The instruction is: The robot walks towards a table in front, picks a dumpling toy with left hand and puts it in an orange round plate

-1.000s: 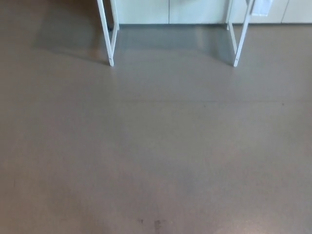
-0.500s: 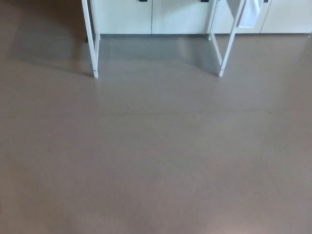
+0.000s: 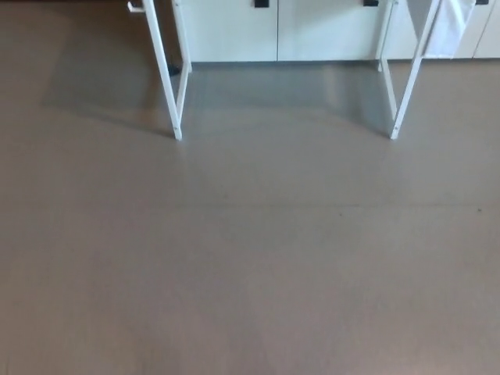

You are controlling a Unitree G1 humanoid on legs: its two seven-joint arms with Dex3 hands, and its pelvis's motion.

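A grey-brown floor (image 3: 250, 258) fills nearly the whole head view, smooth and matte, with a faint seam line running across it a little below the table legs. Beyond the floor, along the top edge, stands a row of pale cabinets (image 3: 312, 31) with small dark handles just showing at the upper border. In front of the cabinets are the white table legs: the left pair of legs (image 3: 168, 78) slants down to feet on the floor, and the right pair of legs (image 3: 402, 86) does the same further right. A white cloth (image 3: 449, 27) hangs at the top right, just beside the right pair of legs. The tabletop itself lies above the frame, so the dumpling toy and the orange plate cannot be seen. Neither robot hand shows, so their fingers cannot be judged.
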